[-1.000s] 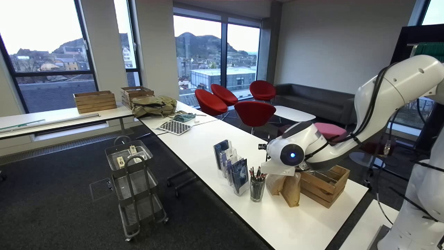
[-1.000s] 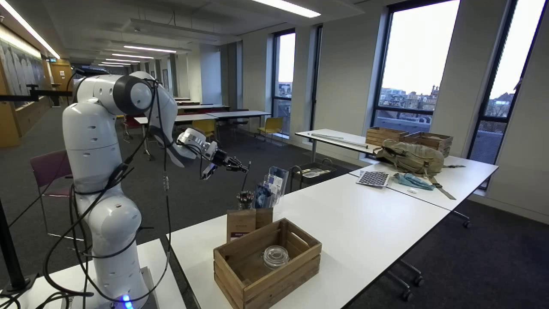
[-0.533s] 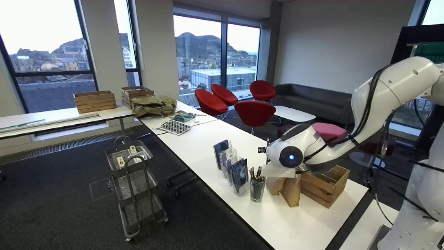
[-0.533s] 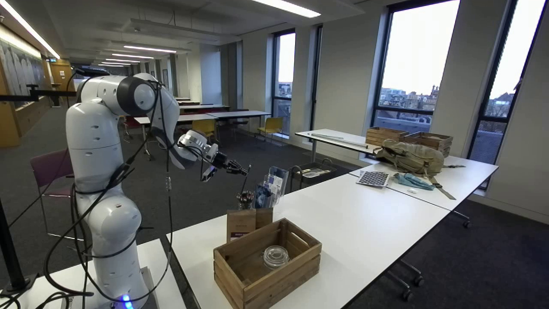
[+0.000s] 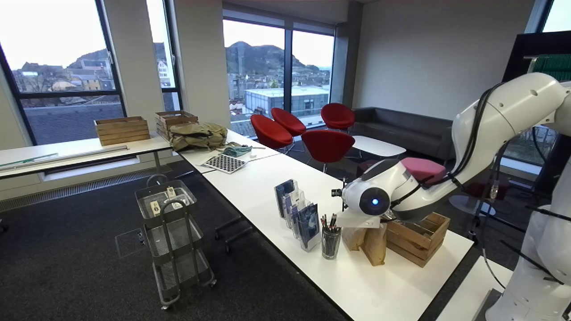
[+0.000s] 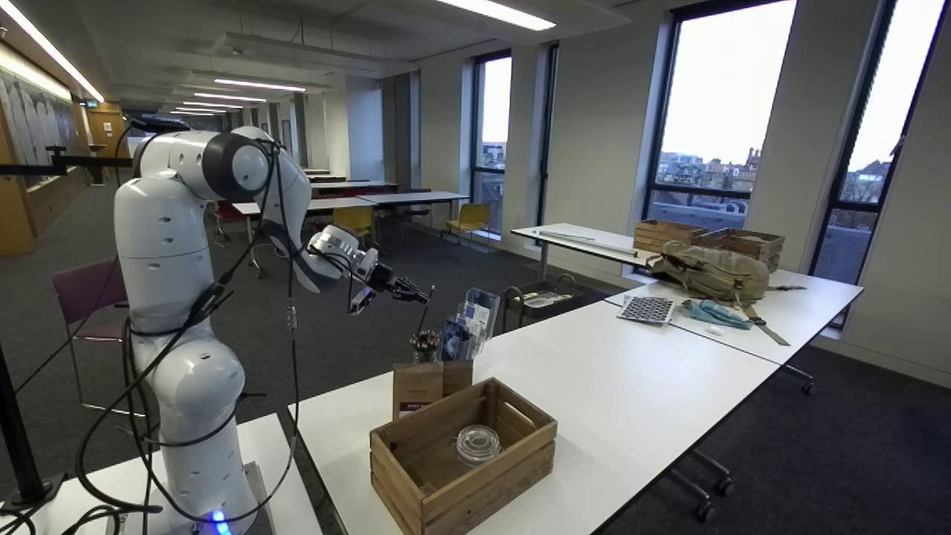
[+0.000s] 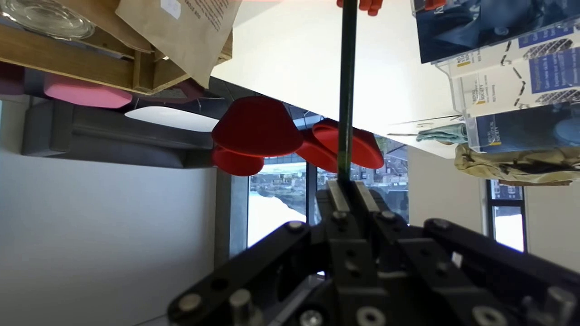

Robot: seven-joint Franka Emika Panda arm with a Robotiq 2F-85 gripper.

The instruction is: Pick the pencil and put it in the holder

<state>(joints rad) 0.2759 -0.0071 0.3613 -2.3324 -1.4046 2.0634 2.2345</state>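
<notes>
While the black end effector grips it, the thin dark straight pencil leans.
Lower end at the clear cylindrical glass holder; can't tell if inside.

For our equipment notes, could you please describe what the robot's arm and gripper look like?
The arm is white and rounded, with dark joint covers and black cables; a blue light glows in a round black wrist cap. The gripper is black, with jointed fingers, pale strips at their ends and silvery bolt heads. No lettering can be made out on either.
</notes>
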